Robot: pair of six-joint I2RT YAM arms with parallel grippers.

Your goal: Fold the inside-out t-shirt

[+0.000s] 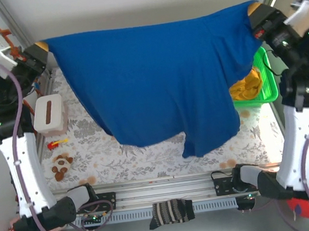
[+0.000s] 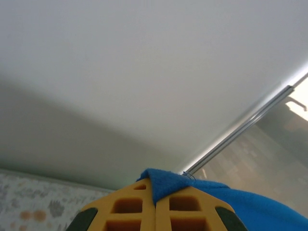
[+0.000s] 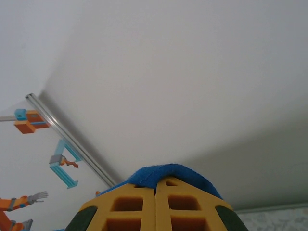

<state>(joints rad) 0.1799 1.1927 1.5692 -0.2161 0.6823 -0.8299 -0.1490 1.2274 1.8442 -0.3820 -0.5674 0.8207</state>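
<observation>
The royal-blue t-shirt [image 1: 155, 76] hangs stretched wide between both arms, high over the back of the table, its lower edge and one sleeve drooping toward the floral cloth. My left gripper [image 1: 41, 48] pinches its upper left corner; in the left wrist view the yellow fingers [image 2: 127, 207] are pressed together with blue cloth [image 2: 166, 182] poking out at the tips. My right gripper [image 1: 254, 8] holds the upper right corner; in the right wrist view blue cloth [image 3: 161, 173] folds over the closed yellow fingers [image 3: 130, 207].
A green basket [image 1: 268, 73] with a mustard-yellow garment [image 1: 246, 84] sits at the right. A white tissue box [image 1: 49, 114], a small red toy [image 1: 56, 143] and a plush dog [image 1: 62, 166] lie at the left. A dark striped sock [image 1: 171, 212] rests on the front rail.
</observation>
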